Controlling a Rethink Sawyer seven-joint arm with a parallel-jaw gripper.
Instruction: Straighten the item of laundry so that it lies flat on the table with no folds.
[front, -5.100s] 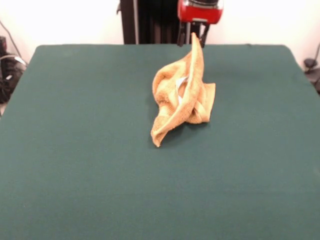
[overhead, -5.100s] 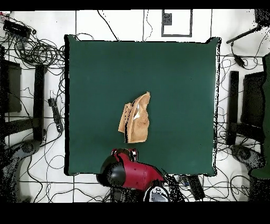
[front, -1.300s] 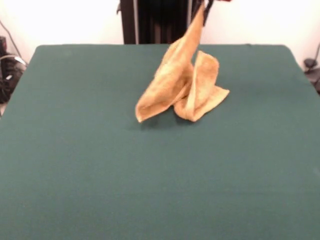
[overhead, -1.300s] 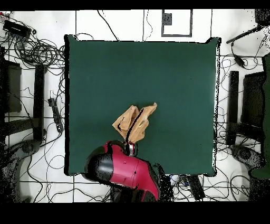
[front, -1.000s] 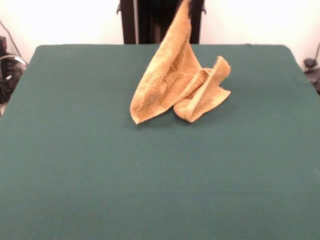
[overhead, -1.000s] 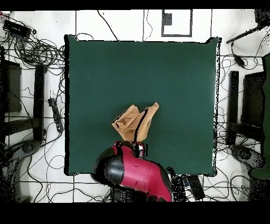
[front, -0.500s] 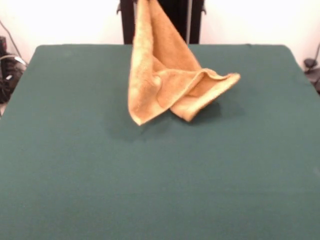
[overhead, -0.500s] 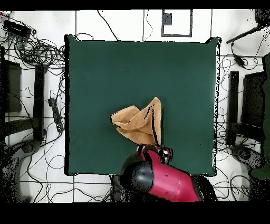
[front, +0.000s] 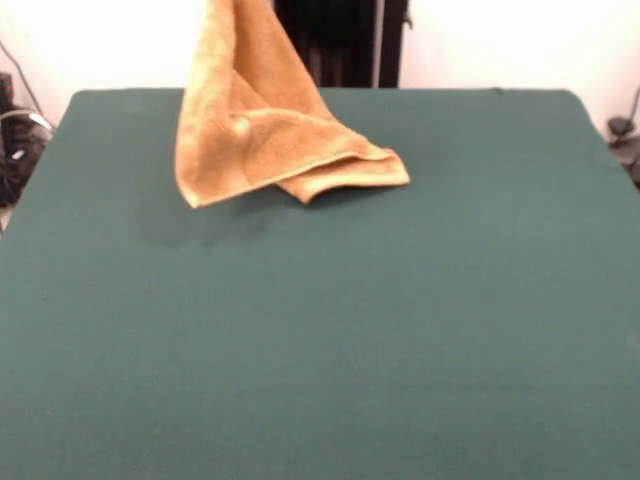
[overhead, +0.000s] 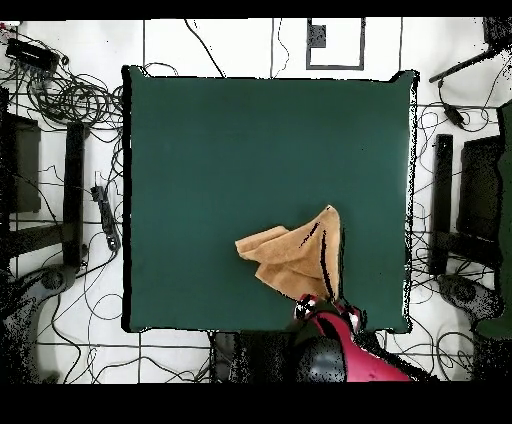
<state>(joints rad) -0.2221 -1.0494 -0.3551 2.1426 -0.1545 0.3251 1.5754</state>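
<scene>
The golden-yellow towel (front: 260, 140) hangs from a raised corner that leaves the front view at the top edge. Its lower folded part rests on the green table (front: 350, 330) near the far side, and a loose corner hangs at the left. In the overhead view the towel (overhead: 295, 255) lies as a folded triangle near the robot's side of the table (overhead: 240, 150). My gripper (overhead: 322, 303) sits at the towel's near end, mostly under the red arm (overhead: 340, 355), shut on the towel's corner. It does not show in the front view.
The dark pedestal (front: 340, 40) stands behind the table's far edge. In the overhead view, cables (overhead: 60, 100) and equipment lie on the floor round the table. The table's edge (overhead: 260, 330) runs just under the gripper.
The gripper has carried the towel's corner left in the front view, right and toward the robot overhead. The towel was dragged along and has spread wider.
</scene>
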